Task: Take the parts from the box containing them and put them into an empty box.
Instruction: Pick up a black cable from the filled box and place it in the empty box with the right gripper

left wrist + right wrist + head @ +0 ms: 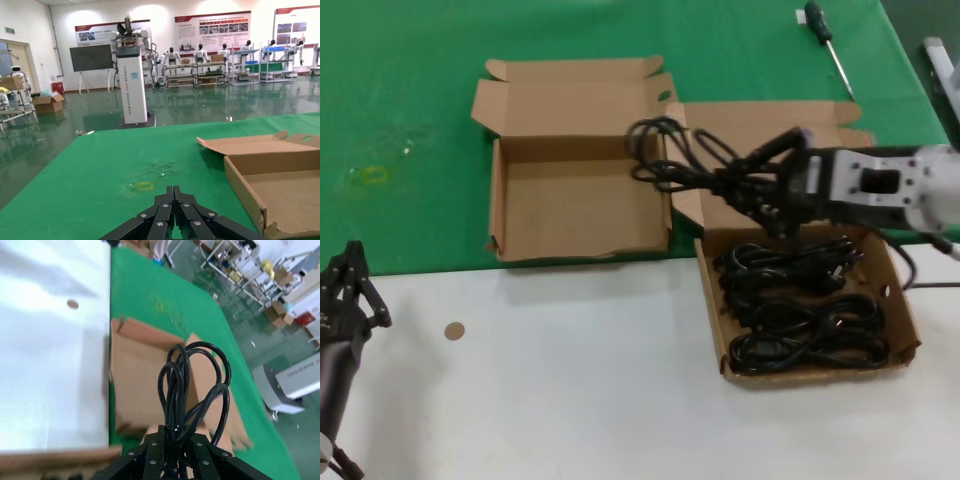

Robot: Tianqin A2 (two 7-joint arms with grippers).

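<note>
Your right gripper [752,185] is pinched on a bundle of black cord [670,155], held in the air above the gap between the two boxes, with the arm reaching in from the right side of the head view. You can see the cord's long axis running roughly level from the fingers toward your robot's left, its free loops fanned out over the right wall of the smaller, deeper box [570,235], which shows only bare cardboard inside. In the right wrist view the same loops [192,385] stand straight out from the fingertips and away from the wrist. Below and just to the near side of the gripper sits the shallow box [910,320], with the remaining cords [805,310] lying coiled in it. The shallow box straddles the edge where the green cloth [410,120] meets the white tabletop [570,400]. Your left gripper [350,285] hangs idle at the near left, fingers pressed together. A screwdriver [825,40] lies on the cloth at the far right.
</note>
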